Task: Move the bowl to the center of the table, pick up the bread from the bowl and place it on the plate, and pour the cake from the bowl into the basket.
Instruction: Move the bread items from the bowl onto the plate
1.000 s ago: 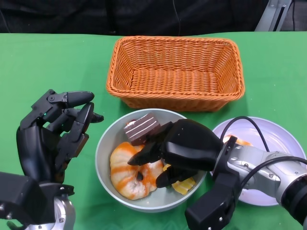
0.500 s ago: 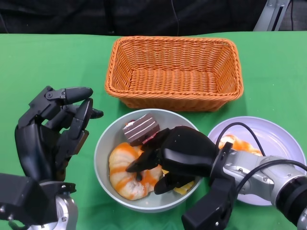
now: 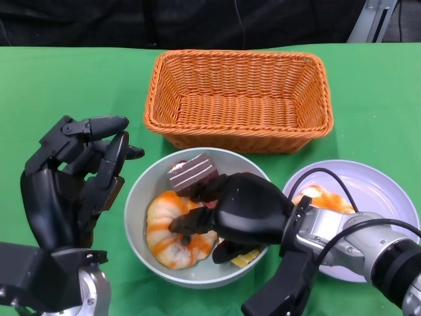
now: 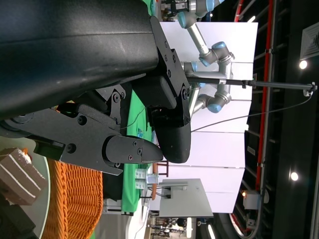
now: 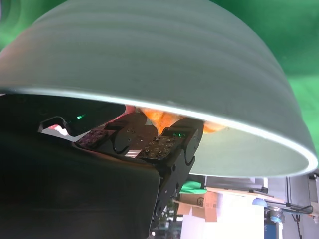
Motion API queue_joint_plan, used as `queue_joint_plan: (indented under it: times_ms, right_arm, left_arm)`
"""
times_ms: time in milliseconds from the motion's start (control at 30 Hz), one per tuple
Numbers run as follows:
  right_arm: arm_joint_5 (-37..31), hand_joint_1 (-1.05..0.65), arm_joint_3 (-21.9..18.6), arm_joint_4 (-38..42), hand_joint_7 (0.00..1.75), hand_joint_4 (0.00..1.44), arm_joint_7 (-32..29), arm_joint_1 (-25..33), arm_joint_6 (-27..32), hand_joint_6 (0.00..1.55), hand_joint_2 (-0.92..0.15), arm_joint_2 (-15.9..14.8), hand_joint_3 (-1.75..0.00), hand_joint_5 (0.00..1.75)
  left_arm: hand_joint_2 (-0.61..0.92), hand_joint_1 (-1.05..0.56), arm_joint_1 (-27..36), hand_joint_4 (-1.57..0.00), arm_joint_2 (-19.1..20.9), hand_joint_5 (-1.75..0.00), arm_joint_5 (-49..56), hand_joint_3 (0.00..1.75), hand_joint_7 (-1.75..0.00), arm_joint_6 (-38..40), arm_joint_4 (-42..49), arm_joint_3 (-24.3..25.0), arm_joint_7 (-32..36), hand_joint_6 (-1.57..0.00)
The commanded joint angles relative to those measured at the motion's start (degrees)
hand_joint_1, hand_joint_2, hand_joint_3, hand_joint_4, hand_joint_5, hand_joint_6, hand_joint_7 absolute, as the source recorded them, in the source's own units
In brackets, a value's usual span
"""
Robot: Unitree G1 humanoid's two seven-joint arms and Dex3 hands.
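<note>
The grey bowl (image 3: 135, 197) stands in front of the basket and holds a swirled orange-and-white bread (image 3: 161, 230) and a striped chocolate cake slice (image 3: 192, 172). My right hand (image 3: 247, 210) reaches into the bowl, its fingers and thumb open around the bread's right end, while the bread still lies on the bowl's floor. In the right wrist view the bowl (image 5: 174, 64) fills the picture, with my fingertips (image 5: 159, 147) against the bread (image 5: 164, 118). My left hand (image 3: 69, 178) hangs just left of the bowl, fingers closed, holding nothing. The cake (image 4: 17, 177) shows in the left wrist view.
The orange wicker basket (image 3: 240, 99) sits behind the bowl, with nothing in it. The pale plate (image 3: 378, 191) lies at the right with an orange-and-white bread piece (image 3: 322, 197) on it. A yellow piece (image 3: 242, 260) peeks out under my right hand. Green cloth covers the table.
My right hand has pushed further left and down into the bowl and opened slightly around the bread. The bowl has slid slightly left. My left hand stays where it was.
</note>
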Motion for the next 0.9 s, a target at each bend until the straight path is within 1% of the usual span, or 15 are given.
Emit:
queue_joint_plan:
  times_ms: [33, 233, 333, 367, 400, 500, 633, 733, 900]
  right_arm:
    - [-0.51, -0.78, 0.52, -0.36, 0.0, 0.56, 1.02, -1.0, 2.24, 0.68, -0.92, -0.5, -0.05, 0.0]
    - [-0.82, -0.8, 1.43, -1.25, 0.0, 0.58, 1.43, -0.7, 4.23, 0.62, -0.92, -0.19, -0.04, 0.01]
    - [-0.63, -0.8, 1.53, -1.74, 0.0, 0.6, 1.54, -0.3, 4.72, 0.62, -0.91, -0.18, -0.02, 0.02]
    - [-0.73, -0.8, 1.63, -1.59, 0.0, 0.6, 0.53, -0.13, 4.77, 0.62, -0.91, -0.1, -0.02, 0.02]
    - [-0.87, -0.8, 1.8, -1.42, 0.01, 0.63, -0.16, -0.06, 4.83, 0.64, -0.9, -0.04, -0.01, 0.03]
    - [-0.95, -0.8, 2.21, -1.13, 0.02, 0.64, -1.02, -0.07, 4.98, 0.67, -0.9, 0.01, -0.01, 0.03]
    - [-0.58, -0.77, 2.77, -0.73, 0.03, 0.7, -2.34, 0.5, 5.54, 0.74, -0.89, 0.52, 0.0, 0.05]
    - [-0.96, -0.76, 3.29, -0.1, 0.04, 0.75, -4.24, 0.81, 6.23, 0.79, -0.84, 1.16, 0.0, 0.06]
    - [-0.87, -0.73, 3.83, -0.09, 0.04, 0.78, -4.16, 1.35, 7.25, 0.83, -0.79, 1.7, 0.0, 0.08]
  left_arm:
    - [0.92, -0.18, 0.69, -0.81, 0.47, -1.2, -0.26, 0.31, -0.69, -1.22, -0.53, 0.03, -0.23, -0.96]
    - [0.92, -0.18, 0.99, -0.81, 0.48, -1.2, -0.46, 0.31, -0.68, -1.6, -0.78, -0.18, -0.32, -0.96]
    - [0.92, -0.18, 1.11, -0.81, 0.32, -1.2, -0.79, 0.31, -0.68, -1.29, -1.1, -0.32, -0.15, -0.97]
    - [0.92, -0.18, 1.14, -0.81, 0.27, -1.2, -0.43, 0.3, -0.68, -1.38, -1.13, -0.39, 0.09, -0.97]
    - [0.92, -0.18, 1.17, -0.82, 0.23, -1.2, -0.01, 0.3, -0.68, -1.42, -1.21, -0.46, 0.36, -0.97]
    - [0.92, -0.18, 1.22, -0.82, 0.14, -1.2, 0.51, 0.31, -0.67, -1.42, -1.34, -0.54, 0.69, -0.98]
    - [0.92, -0.17, 1.13, -0.82, -0.07, -1.2, -0.19, 0.32, -0.67, -1.73, -1.58, -0.58, 0.36, -0.98]
    - [0.92, -0.17, 1.18, -0.82, -0.16, -1.2, -0.47, 0.33, -0.66, -1.67, -1.87, -0.54, 0.36, -0.98]
    - [0.92, -0.17, 1.21, -0.82, -0.12, -1.2, -0.53, 0.32, -0.66, -1.49, -2.11, -0.51, 0.34, -0.98]
